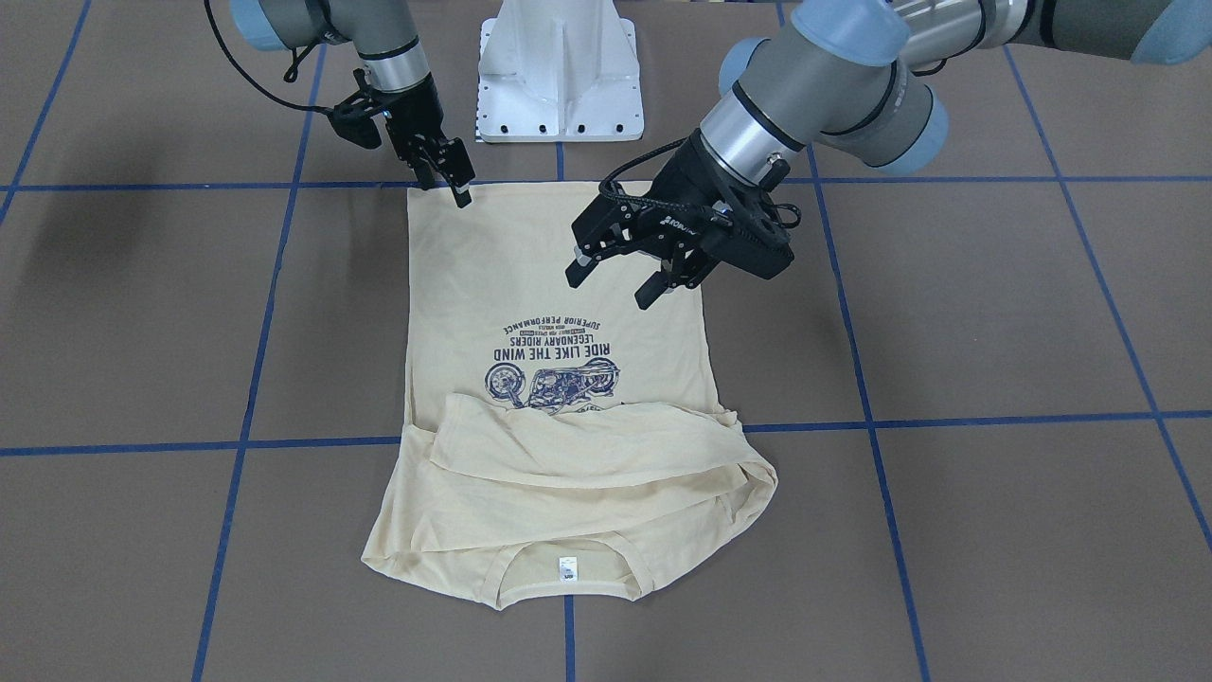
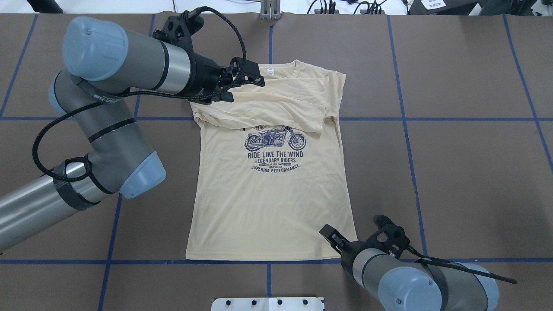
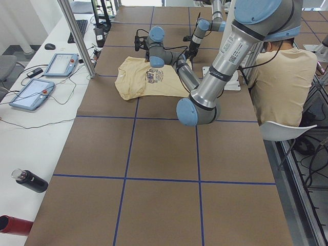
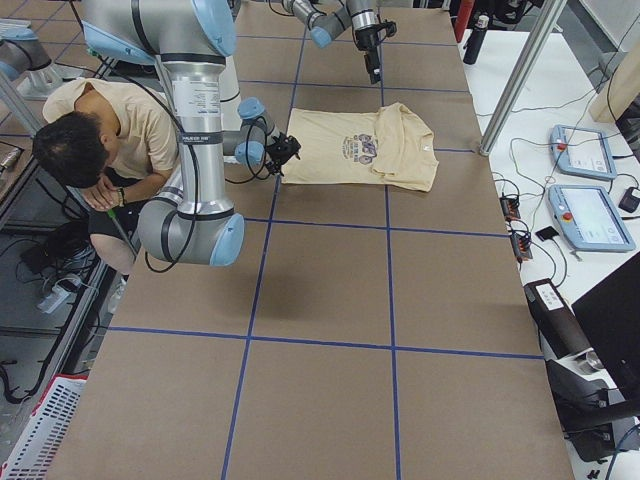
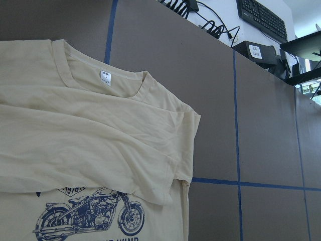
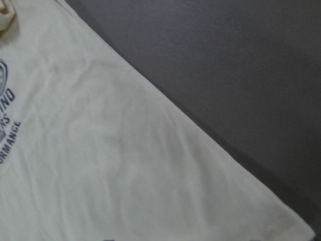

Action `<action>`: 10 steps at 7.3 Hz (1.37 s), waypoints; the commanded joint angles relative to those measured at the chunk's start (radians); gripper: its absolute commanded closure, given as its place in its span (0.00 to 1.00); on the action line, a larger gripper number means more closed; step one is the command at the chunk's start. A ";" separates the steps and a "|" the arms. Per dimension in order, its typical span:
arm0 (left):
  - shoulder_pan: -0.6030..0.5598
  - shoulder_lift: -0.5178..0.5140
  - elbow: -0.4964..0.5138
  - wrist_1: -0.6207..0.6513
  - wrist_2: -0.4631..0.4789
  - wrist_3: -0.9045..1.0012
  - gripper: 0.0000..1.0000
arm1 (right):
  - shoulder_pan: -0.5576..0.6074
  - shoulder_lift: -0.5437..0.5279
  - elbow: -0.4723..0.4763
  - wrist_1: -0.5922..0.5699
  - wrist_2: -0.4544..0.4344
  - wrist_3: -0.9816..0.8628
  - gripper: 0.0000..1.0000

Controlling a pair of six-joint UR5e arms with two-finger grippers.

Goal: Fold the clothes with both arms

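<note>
The clothes are one cream-yellow T-shirt [image 1: 492,284] [image 2: 268,207] lying flat, print up. Its sleeves are folded across the chest just below the collar, and the white neck label [image 2: 270,70] [image 5: 106,77] is on the side away from the robot. My left gripper [image 1: 615,281] [image 2: 244,90] hovers open and empty above the shirt's left side, near the folded sleeve. My right gripper [image 1: 445,185] [image 2: 333,236] is low over the hem corner nearest the robot, fingers apart. The right wrist view shows that hem edge [image 6: 200,130] flat on the table, with no fingers in view.
The white pedestal base [image 1: 559,76] [image 2: 268,303] stands just behind the hem. A person [image 3: 282,82] [image 4: 110,140] sits beside the robot. Tablets [image 3: 61,64] and a dark bottle [image 3: 31,180] lie on the white side bench. Blue tape lines cross the brown table [image 1: 994,313].
</note>
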 commanded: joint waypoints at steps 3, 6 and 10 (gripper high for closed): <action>0.000 0.000 0.003 0.000 0.002 -0.001 0.06 | -0.008 -0.048 0.091 -0.154 0.025 0.007 0.13; 0.000 0.003 0.006 0.000 0.003 0.001 0.06 | -0.012 -0.036 0.056 -0.153 0.031 0.002 0.19; 0.000 0.015 0.001 0.000 0.005 0.001 0.06 | -0.008 -0.046 0.064 -0.154 0.031 0.005 1.00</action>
